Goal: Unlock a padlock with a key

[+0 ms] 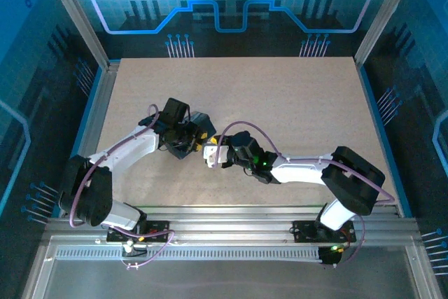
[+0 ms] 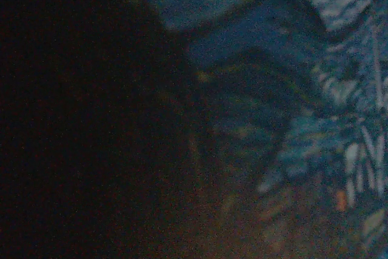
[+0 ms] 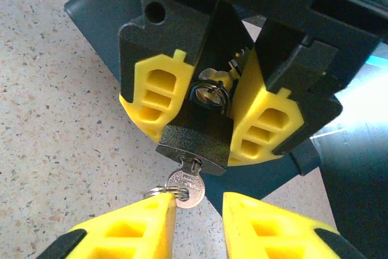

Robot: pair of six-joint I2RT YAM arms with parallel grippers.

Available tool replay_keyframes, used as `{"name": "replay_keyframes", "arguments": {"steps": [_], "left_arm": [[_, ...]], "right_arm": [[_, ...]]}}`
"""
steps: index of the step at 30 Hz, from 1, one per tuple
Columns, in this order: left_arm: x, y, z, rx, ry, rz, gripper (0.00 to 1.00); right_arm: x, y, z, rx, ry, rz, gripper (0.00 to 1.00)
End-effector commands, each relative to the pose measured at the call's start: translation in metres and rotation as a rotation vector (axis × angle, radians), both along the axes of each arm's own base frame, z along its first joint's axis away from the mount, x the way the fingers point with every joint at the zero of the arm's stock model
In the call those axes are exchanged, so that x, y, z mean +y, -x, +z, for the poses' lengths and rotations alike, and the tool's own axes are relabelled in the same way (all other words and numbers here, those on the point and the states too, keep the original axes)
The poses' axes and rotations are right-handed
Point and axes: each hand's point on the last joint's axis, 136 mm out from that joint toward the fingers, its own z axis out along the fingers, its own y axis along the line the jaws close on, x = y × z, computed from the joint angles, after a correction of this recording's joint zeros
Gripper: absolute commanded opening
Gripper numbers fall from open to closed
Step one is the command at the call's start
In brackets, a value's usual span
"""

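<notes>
In the right wrist view the small dark padlock [image 3: 197, 142] hangs shackle-up between the yellow fingers of my left gripper [image 3: 197, 131], which is shut on its body. The silvery key [image 3: 189, 187] sits in the keyhole on the padlock's underside, head pointing down. My right gripper [image 3: 199, 203] is just below, its yellow fingers apart on either side of the key head. Its left finger [image 3: 139, 225] touches the key ring; its right finger stands clear of the key. From above, both grippers meet mid-table, left [image 1: 187, 138] and right [image 1: 210, 153].
A dark blue box [image 3: 97, 10] lies right behind the held padlock. The left wrist view is dark and blurred, with the box's swirl pattern [image 2: 339, 89] very close. Speckled tabletop [image 1: 294, 103] lies open to the right and back.
</notes>
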Motion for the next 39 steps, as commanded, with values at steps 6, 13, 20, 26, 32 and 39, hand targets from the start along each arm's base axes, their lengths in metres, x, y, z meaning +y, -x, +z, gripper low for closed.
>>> {"name": "replay_keyframes", "arguments": {"steps": [6,13,20,26,32,39], "left_arm": [[-0.013,-0.003,0.014,-0.014,0.076,-0.01,0.03],[-0.014,-0.002,0.016,-0.018,0.089,-0.009,0.03],[-0.016,-0.002,0.018,-0.023,0.1,-0.014,0.03],[-0.016,-0.002,0.018,-0.022,0.103,-0.015,0.02],[-0.018,-0.003,0.019,-0.025,0.11,-0.016,0.02],[-0.02,-0.004,0.023,-0.034,0.122,-0.026,0.01]], "right_arm": [[0.018,-0.001,0.016,-0.051,-0.025,0.047,0.27],[0.024,-0.004,0.012,-0.061,-0.007,0.052,0.21],[0.017,-0.013,0.007,-0.043,-0.006,0.015,0.2],[0.005,-0.018,0.003,-0.028,0.011,-0.001,0.25],[0.004,-0.02,-0.001,-0.025,0.024,0.0,0.19],[0.0,-0.03,-0.007,-0.007,0.022,-0.04,0.14]]}}
